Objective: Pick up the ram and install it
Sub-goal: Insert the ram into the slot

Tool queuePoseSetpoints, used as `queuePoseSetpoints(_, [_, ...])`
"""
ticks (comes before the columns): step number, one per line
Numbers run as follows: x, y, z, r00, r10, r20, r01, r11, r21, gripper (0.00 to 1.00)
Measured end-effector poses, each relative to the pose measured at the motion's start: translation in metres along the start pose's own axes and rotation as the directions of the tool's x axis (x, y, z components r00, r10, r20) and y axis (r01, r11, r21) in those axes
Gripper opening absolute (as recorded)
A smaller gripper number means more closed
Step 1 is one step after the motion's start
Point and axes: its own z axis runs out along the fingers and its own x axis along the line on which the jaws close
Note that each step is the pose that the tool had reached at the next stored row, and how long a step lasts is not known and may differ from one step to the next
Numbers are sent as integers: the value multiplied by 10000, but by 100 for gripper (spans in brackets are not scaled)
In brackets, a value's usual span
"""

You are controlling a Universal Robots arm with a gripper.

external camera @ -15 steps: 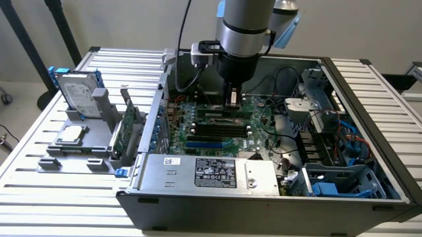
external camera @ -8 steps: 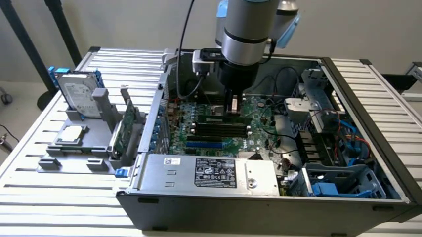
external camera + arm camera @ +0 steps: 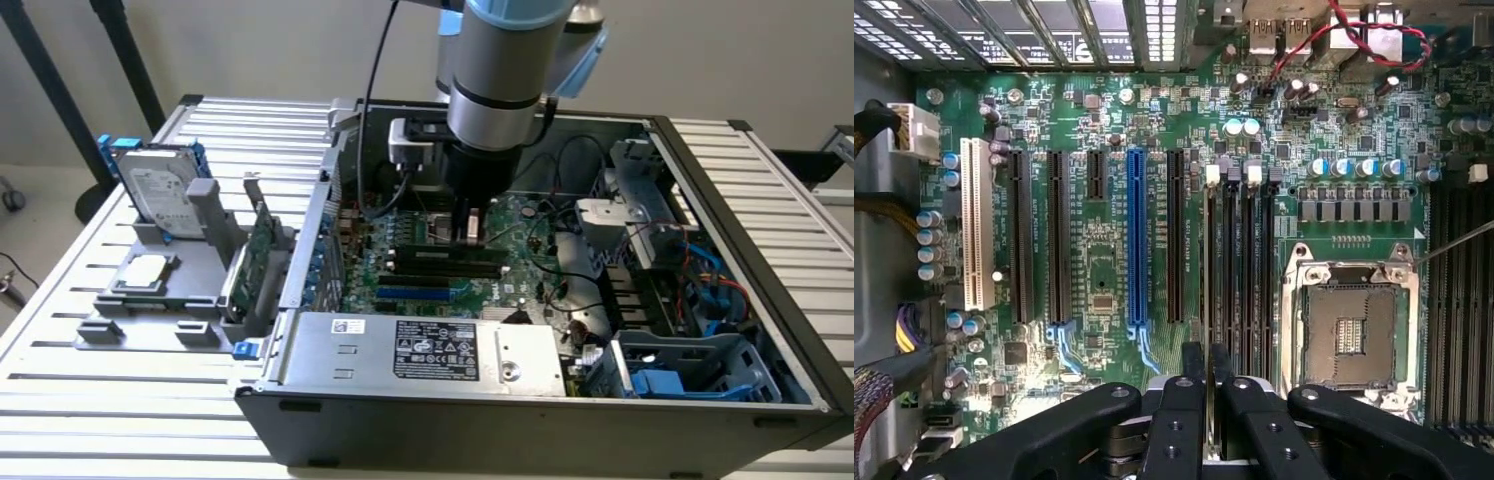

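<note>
Tool is low inside the open computer case, over the motherboard. In the wrist view I see its jaws narrow, pinched on the ram — thin, edge-on, in line with the memory slots — beside the processor socket.

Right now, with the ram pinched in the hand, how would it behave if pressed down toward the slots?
Probably stiff: the ram, seen edge-on in the hand, looks straight, not bowed. Likely light, since a narrow pinch at one spot holds it. Being so thin, it may tilt sideways if pressed out of line with the slots.
</note>
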Motion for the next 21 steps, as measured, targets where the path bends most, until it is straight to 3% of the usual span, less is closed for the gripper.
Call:
queuePoseSetpoints(4, [1,2,32,10000,2,-4,-2,10000,-42,14])
queuePoseSetpoints(21, [-34,33,58,10000,-14,-1,14,10000,-41,14])
